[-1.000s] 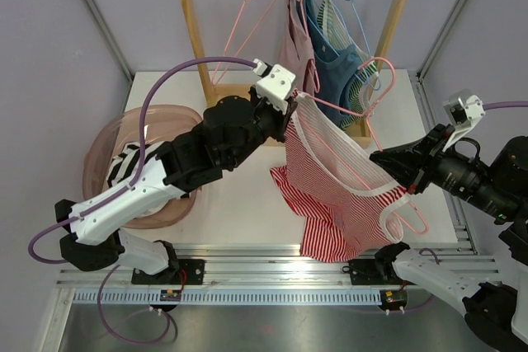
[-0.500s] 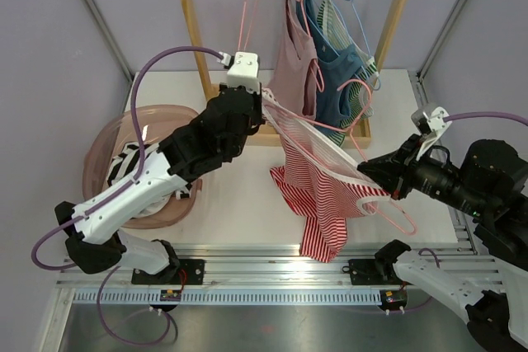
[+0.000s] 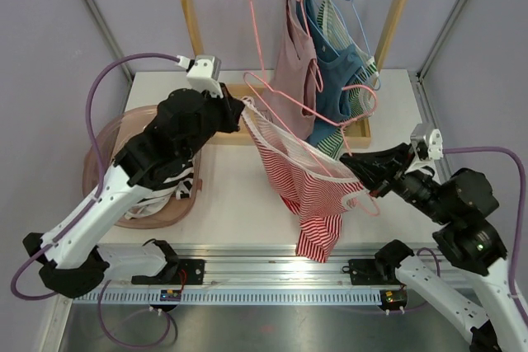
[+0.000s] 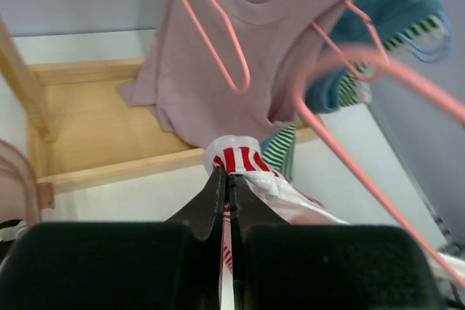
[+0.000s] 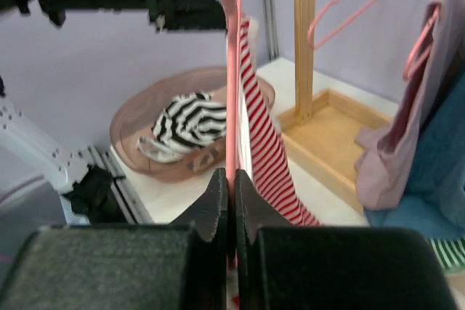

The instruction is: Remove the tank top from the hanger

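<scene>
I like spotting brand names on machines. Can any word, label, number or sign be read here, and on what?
None can be read. The red-striped tank top, pink hanger and wooden rack show no lettering. The small board on the front rail is too small to tell.

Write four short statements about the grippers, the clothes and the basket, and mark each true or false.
1. The left gripper is shut on the red-striped tank top. True.
2. The right gripper is open and empty. False: it is shut on the pink hanger.
3. A black-and-white striped garment lies in the basket. True.
4. The red-striped tank top lies in the basket. False: it hangs from the pink hanger and the left gripper.
</scene>
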Motion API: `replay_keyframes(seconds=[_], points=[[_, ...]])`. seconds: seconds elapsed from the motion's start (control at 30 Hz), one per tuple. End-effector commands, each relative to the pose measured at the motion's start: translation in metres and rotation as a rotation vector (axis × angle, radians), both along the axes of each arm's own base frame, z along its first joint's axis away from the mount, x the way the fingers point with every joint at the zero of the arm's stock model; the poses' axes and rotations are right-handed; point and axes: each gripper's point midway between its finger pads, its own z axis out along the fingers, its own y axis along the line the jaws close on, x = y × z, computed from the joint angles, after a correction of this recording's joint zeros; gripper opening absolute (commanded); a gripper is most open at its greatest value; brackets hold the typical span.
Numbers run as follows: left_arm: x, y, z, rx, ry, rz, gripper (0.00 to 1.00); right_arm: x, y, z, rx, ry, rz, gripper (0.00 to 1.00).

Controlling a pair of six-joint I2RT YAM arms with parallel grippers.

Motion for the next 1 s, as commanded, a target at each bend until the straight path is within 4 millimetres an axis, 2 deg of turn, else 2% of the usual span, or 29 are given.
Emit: replay_keyframes(seconds=[0.0,0.03,0.07,0.1,0.17,0.2,0.23,0.27,0.3,0.33,0.37,0.4,0.43,0.5,0.53,0.57,0.6,0.63,0.67,0.7,0.73,0.77,0.8,0.83,0.9,0.93,0.97], points=[[-0.042,-0.015,0.021,-0.113,-0.061,-0.248,0.0,0.005,0.013,0.069,0.308,-0.221,0.064,0.0],[-0.048,-0.015,0.02,-0.121,-0.062,-0.269,0.0,0.008,0.017,0.088,0.374,-0.276,0.083,0.0],[-0.058,-0.01,0.023,-0.137,-0.072,-0.292,0.0,0.012,0.02,0.092,0.406,-0.276,0.092,0.0],[-0.063,-0.012,0.01,-0.124,-0.054,-0.319,0.0,0.016,0.024,0.097,0.43,-0.278,0.103,0.0],[-0.083,-0.02,0.002,-0.125,-0.036,-0.433,0.0,0.026,0.032,0.112,0.518,-0.303,0.137,0.0],[-0.097,-0.026,-0.007,-0.113,-0.02,-0.52,0.0,0.03,0.035,0.113,0.56,-0.289,0.155,0.0],[-0.102,-0.027,-0.018,-0.092,0.012,-0.546,0.0,0.038,0.036,0.124,0.618,-0.334,0.151,0.0],[-0.104,-0.026,-0.028,-0.071,0.039,-0.55,0.0,0.044,0.035,0.127,0.648,-0.335,0.14,0.0],[-0.097,-0.017,-0.046,-0.026,0.089,-0.481,0.0,0.049,0.032,0.134,0.675,-0.345,0.113,0.0],[-0.093,-0.011,-0.063,0.011,0.124,-0.442,0.0,0.065,0.026,0.136,0.706,-0.34,0.039,0.0],[-0.091,-0.007,-0.074,0.042,0.146,-0.42,0.0,0.07,0.022,0.139,0.724,-0.356,0.01,0.0],[-0.089,-0.003,-0.086,0.075,0.163,-0.404,0.0,0.077,0.02,0.135,0.728,-0.37,-0.029,0.0],[-0.092,0.0,-0.104,0.11,0.205,-0.401,0.0,0.077,0.011,0.141,0.772,-0.409,-0.062,0.0],[-0.09,0.011,-0.121,0.149,0.242,-0.35,0.0,0.079,0.01,0.14,0.748,-0.443,-0.085,0.0],[-0.087,0.017,-0.125,0.164,0.249,-0.313,0.0,0.089,0.018,0.126,0.667,-0.361,-0.106,0.0],[-0.085,0.024,-0.131,0.182,0.258,-0.276,0.0,0.095,0.019,0.121,0.62,-0.312,-0.132,0.0],[-0.08,0.036,-0.135,0.22,0.263,-0.213,0.0,0.094,0.015,0.134,0.583,-0.305,-0.16,0.0],[-0.078,0.042,-0.136,0.238,0.262,-0.186,0.0,0.111,0.02,0.103,0.462,-0.172,-0.217,0.0],[-0.077,0.047,-0.134,0.257,0.257,-0.168,0.0,0.114,0.018,0.098,0.417,-0.14,-0.246,0.0],[-0.076,0.053,-0.135,0.284,0.26,-0.144,0.04,0.114,0.011,0.105,0.38,-0.145,-0.288,0.0],[-0.075,0.055,-0.134,0.297,0.256,-0.141,0.09,0.12,0.013,0.082,0.279,-0.081,-0.31,0.0],[-0.074,0.056,-0.133,0.316,0.248,-0.147,0.14,0.119,0.011,0.079,0.24,-0.077,-0.319,0.0],[-0.074,0.055,-0.128,0.313,0.233,-0.159,0.25,0.118,0.007,0.084,0.222,-0.093,-0.336,0.0],[-0.075,0.054,-0.126,0.311,0.223,-0.17,0.3,0.125,0.001,0.067,0.172,-0.033,-0.389,0.0],[-0.075,0.049,-0.12,0.302,0.203,-0.196,0.48,0.127,-0.008,0.073,0.148,-0.029,-0.437,0.0],[-0.074,0.048,-0.118,0.297,0.196,-0.198,0.65,0.137,-0.008,0.057,0.084,0.027,-0.468,0.0],[-0.074,0.048,-0.118,0.293,0.192,-0.198,0.72,0.141,-0.007,0.053,0.054,0.044,-0.478,0.0]])
